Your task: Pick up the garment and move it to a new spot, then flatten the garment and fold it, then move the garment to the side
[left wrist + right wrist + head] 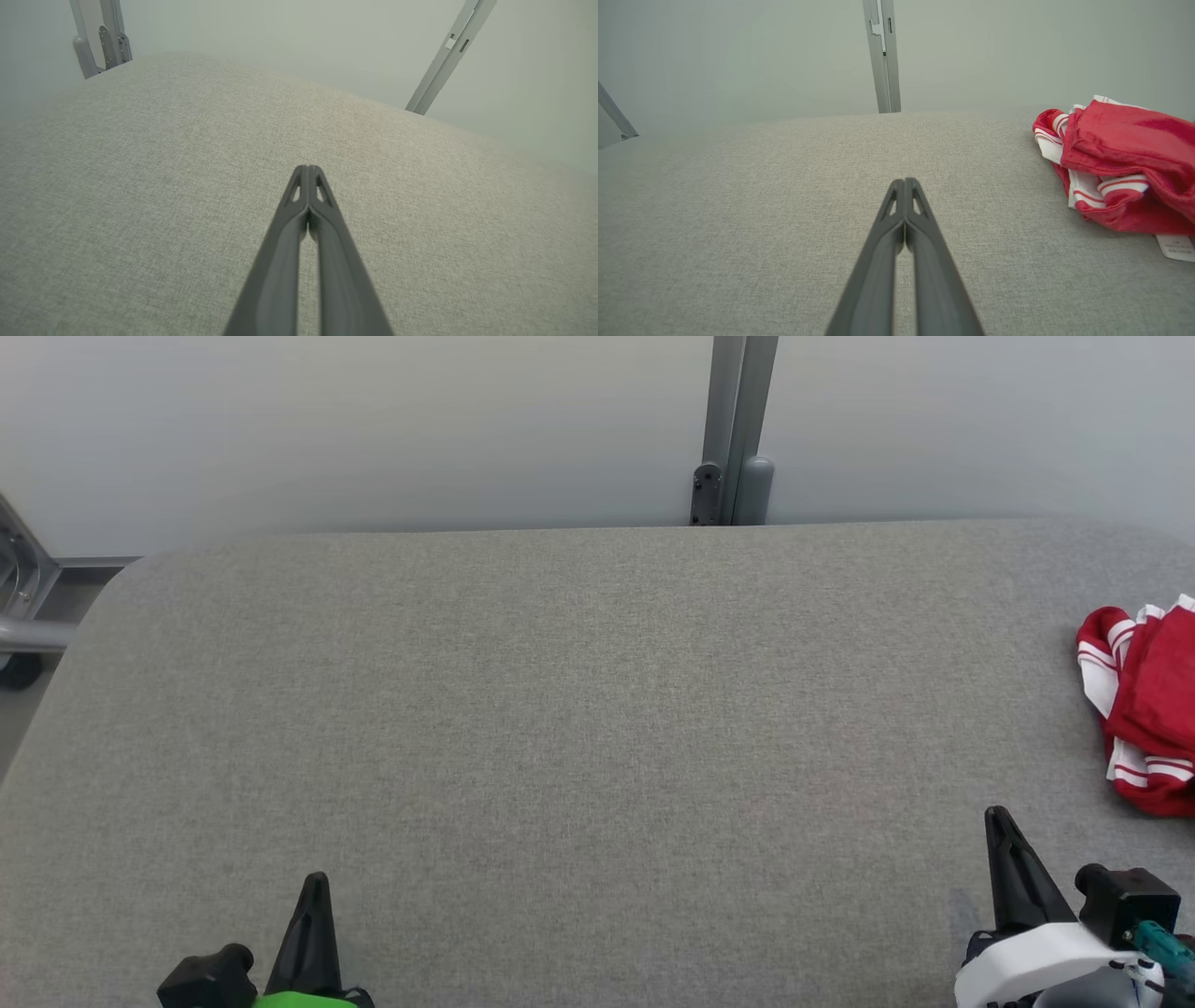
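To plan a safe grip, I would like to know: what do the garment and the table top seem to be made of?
The garment looks like thin synthetic knit, red with white striped trim: slight sheen, soft crumpled folds. The table seems covered in matte grey woven fabric: a fine flecked weave shows. What lies beneath cannot be told.
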